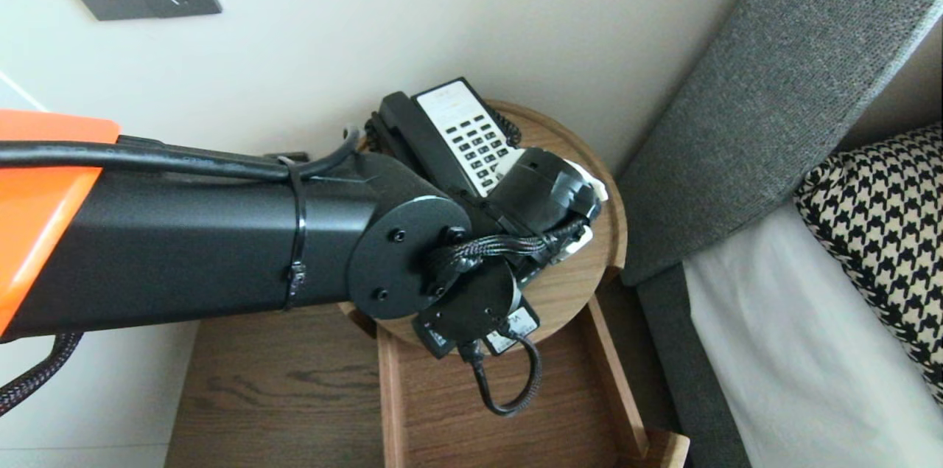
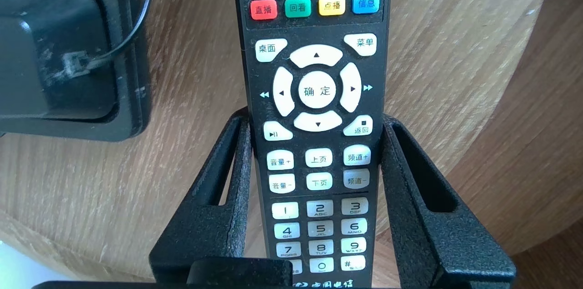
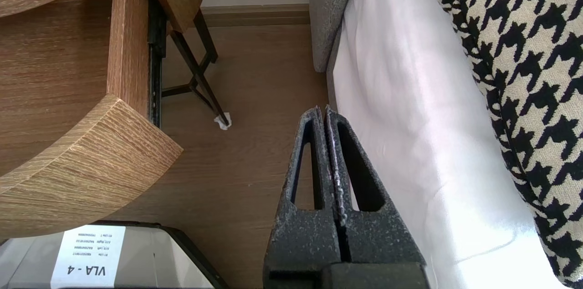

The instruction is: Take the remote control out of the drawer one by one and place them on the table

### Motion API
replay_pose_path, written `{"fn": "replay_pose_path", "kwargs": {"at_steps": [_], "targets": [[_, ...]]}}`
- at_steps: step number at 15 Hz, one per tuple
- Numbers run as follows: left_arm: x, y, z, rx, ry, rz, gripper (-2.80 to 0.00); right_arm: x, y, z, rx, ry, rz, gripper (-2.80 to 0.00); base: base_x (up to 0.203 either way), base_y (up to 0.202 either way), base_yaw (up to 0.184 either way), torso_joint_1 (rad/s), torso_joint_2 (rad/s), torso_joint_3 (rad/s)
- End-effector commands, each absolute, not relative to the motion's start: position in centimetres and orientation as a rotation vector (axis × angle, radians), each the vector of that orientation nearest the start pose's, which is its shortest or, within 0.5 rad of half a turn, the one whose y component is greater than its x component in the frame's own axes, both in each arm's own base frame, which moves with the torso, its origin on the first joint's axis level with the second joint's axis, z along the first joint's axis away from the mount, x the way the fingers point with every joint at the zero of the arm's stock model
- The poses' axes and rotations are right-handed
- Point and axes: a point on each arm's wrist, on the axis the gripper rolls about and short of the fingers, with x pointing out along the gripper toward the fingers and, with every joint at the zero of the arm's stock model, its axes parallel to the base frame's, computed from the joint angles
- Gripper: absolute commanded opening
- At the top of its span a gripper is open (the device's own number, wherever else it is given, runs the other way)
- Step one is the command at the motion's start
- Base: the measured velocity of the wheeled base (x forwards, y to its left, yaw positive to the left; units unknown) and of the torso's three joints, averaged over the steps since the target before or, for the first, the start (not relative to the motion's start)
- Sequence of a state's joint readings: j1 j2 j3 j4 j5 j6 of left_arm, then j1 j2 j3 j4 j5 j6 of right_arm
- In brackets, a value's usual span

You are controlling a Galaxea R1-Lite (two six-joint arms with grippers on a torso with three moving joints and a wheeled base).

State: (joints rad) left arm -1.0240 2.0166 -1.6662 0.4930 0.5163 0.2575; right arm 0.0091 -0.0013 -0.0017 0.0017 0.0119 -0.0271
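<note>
Telephone point(image 1: 449, 136) sits at the back of the round tabletop point(image 1: 582, 284). Just beside it, my left gripper point(image 2: 316, 118) has its fingers pressed on both long edges of the remote point(image 2: 316, 91), over the wood. My right gripper point(image 3: 324, 111) hangs closed beside the bed point(image 3: 410, 120).

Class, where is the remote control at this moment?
In the left wrist view, the remote control is held in the left gripper over the round wooden table, with the black telephone beside it.
</note>
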Motion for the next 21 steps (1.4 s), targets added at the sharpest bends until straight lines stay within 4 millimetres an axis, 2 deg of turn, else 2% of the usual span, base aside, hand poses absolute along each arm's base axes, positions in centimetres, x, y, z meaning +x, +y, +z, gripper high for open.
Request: {"fn": "replay_pose_path", "kwargs": {"at_steps": [1,12,21], "targets": [[21.2,-32.6,20.4,0.842,0.559,-0.559,-2.8,-2.3,0.0,7.6,-0.028,-0.006,0.022,-2.8,0.0,0.0,0.0,0.0,0.0,0.0],[21.5,-33.3,20.5,0.806,0.563,-0.629,-2.8,-2.3,0.0,7.6,-0.028,-0.006,0.022,-2.8,0.0,0.0,0.0,0.0,0.0,0.0],[22.3,-33.0,19.9,0.804,0.594,-0.635,-2.8,-2.3,0.0,7.6,-0.028,-0.006,0.023,-2.8,0.0,0.0,0.0,0.0,0.0,0.0]]}}
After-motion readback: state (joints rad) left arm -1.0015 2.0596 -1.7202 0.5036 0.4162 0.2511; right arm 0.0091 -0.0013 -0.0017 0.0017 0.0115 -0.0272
